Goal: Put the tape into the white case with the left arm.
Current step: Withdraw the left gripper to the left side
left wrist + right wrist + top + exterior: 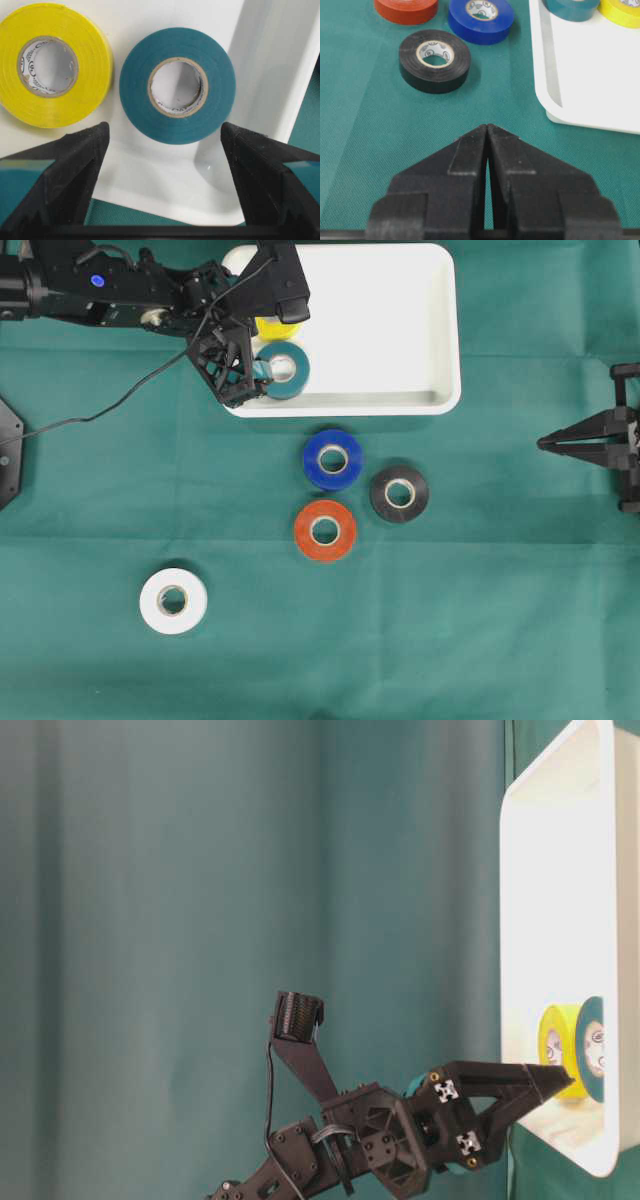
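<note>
A teal tape roll (284, 369) (177, 86) lies flat in the near-left corner of the white case (400, 320) (150, 175), right beside a yellow roll (275, 328) (52, 65). My left gripper (258, 375) (164, 128) hovers over that corner, open. Its fingers stand wide on either side of the teal roll's near edge and touch nothing. From table level the left gripper (555, 1080) points at the teal roll (592, 1050). My right gripper (545, 443) (487, 127) rests at the right edge of the table, shut and empty.
On the green cloth in front of the case lie a blue roll (333, 459), a black roll (399, 493) and a red roll (324, 530). A white roll (173, 600) sits alone at the near left. The left arm's cable trails across the cloth at left.
</note>
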Controlling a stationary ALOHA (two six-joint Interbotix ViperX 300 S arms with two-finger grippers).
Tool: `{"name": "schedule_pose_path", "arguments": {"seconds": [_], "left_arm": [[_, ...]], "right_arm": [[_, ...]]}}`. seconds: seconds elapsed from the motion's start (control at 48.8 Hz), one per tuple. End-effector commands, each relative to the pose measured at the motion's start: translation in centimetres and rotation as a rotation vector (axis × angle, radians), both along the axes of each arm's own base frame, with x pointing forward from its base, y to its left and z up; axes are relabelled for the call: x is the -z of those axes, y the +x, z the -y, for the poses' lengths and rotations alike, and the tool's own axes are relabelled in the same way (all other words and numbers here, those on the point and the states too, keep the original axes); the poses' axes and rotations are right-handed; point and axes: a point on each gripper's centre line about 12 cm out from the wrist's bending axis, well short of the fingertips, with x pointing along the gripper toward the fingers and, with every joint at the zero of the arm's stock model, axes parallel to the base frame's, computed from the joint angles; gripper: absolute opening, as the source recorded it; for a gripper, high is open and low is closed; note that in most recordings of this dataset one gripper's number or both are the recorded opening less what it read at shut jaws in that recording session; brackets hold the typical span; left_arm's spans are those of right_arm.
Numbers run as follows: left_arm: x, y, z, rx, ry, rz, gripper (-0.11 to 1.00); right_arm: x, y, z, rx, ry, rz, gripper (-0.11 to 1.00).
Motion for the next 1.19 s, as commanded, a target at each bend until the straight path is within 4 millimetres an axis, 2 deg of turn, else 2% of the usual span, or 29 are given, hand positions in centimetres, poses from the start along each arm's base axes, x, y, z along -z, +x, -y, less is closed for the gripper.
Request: {"name": "schedule_pose_path", "arguments": {"seconds": [0.0,0.123,0.328,0.697,0.985,1.169], "left_arm": [[-1.3,0.2,-0.1,0.0,0.013,0.038,0.89],[-1.8,0.0,0.3,0.009,0.016,0.048,0.89],[-4.0,-1.3,2.0,0.041,0.031,0.099,0.89],[-5.2,-6.6,5.5,0.098,0.037,0.144,0.89],[-5.9,-10.0,8.0,0.154,0.063,0.291,0.89],[-5.5,-12.7,9.0,0.178,0.061,0.317,0.89]], "right_arm": [[-0.4,0.2,0.0,0.001,0.001,0.014,-0.09],[-0.4,0.2,0.0,0.001,0.001,0.015,-0.09],[-0.4,0.2,0.0,0.001,0.001,0.015,-0.09],[-0.4,0.2,0.0,0.001,0.001,0.017,-0.09],[-0.5,0.2,0.0,0.001,0.001,0.021,-0.09],[-0.4,0.1,0.0,0.001,0.001,0.017,-0.09]]}}
